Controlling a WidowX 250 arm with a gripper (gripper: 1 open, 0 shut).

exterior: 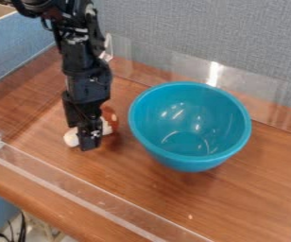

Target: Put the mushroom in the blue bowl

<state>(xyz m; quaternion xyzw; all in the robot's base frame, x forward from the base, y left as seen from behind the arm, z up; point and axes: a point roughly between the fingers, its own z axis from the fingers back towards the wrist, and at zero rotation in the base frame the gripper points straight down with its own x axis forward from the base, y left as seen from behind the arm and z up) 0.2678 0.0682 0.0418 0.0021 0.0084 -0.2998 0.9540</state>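
The small toy mushroom (100, 126), with a cream-white stem and a rounded reddish-brown cap, lies on the brown wooden worktop (35, 104), largely hidden behind the black tool (90, 140) that stands over it; only bits of stem and cap show on either side. Just to its right, apart from it, sits the large round glossy teal-blue bowl (190, 125), upright, deep and smooth-sided, with nothing visible inside

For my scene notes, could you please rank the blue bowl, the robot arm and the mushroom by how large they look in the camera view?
1. Robot arm, tallest, partly cropped.
2. Blue bowl, widest, close behind.
3. Mushroom, far smallest, partly hidden by the tool.
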